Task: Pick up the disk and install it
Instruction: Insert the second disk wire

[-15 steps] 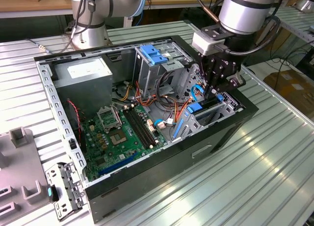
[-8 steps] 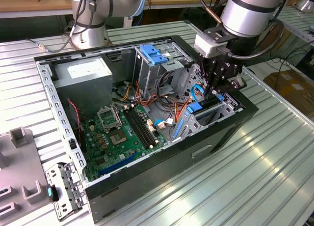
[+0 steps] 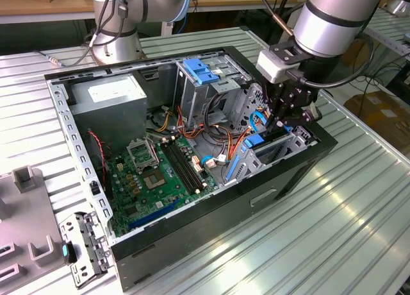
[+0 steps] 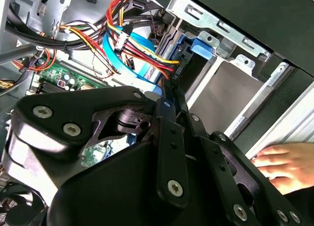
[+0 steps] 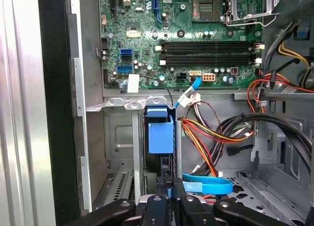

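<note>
The disk (image 5: 161,132) stands on edge in the narrow bay at the front corner of the open computer case (image 3: 295,173). Its blue carrier end faces the motherboard, and the dark body runs back toward my gripper (image 5: 169,181). My fingers are shut on the disk's thin edge. In the second wrist view the gripper (image 4: 171,96) pinches the same dark edge, with the disk's blue rail (image 4: 190,48) just beyond it against the metal bay wall. In the exterior view the gripper (image 3: 282,120) reaches down into that corner, above the blue end of the disk (image 3: 255,141).
Bundles of red, yellow and black cables (image 5: 216,132) and a blue flat cable (image 5: 208,186) lie right beside the bay. The motherboard (image 3: 163,173), a grey power supply (image 3: 112,93) and a blue-latched drive cage (image 3: 202,70) occupy the case. A person's hand (image 4: 284,164) rests outside the case.
</note>
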### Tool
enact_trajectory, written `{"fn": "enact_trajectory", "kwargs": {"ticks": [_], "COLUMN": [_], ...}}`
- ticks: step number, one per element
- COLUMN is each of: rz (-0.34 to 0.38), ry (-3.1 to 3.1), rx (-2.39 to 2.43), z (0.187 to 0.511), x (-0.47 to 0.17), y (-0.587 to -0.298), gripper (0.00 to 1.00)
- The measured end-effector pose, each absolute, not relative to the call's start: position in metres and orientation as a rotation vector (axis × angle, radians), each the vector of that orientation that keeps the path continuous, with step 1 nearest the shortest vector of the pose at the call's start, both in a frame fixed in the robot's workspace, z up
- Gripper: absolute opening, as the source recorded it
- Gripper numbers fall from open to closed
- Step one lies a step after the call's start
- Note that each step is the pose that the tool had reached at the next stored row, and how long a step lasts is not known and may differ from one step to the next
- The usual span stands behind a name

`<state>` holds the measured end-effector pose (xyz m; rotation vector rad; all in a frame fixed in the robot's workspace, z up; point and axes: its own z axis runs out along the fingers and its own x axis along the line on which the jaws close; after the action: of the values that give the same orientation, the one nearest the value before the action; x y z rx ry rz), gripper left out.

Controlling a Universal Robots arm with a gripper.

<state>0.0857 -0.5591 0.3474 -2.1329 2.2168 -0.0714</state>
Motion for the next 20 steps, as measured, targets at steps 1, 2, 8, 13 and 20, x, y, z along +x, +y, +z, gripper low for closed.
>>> {"fn": "enact_trajectory", "kwargs": {"ticks": [1,2,8,13,20], "rz": [-0.070,-0.069,-0.067,-0.066,-0.065], "ry": [2.216,2.216,2.215,2.215,2.214], "rx": [-2.132,-2.132,-2.131,-2.131,-2.130], "z": [0.3471,0.3470,0.3470,0.3474,0.3462], "x": [0.0857,0.0856,0.0858,0.0865,0.0867], "y": [-0.5591,-0.5591,-0.5591,-0.5591,-0.5592], "gripper": [0.16,0.16,0.16,0.16,0.16]}}
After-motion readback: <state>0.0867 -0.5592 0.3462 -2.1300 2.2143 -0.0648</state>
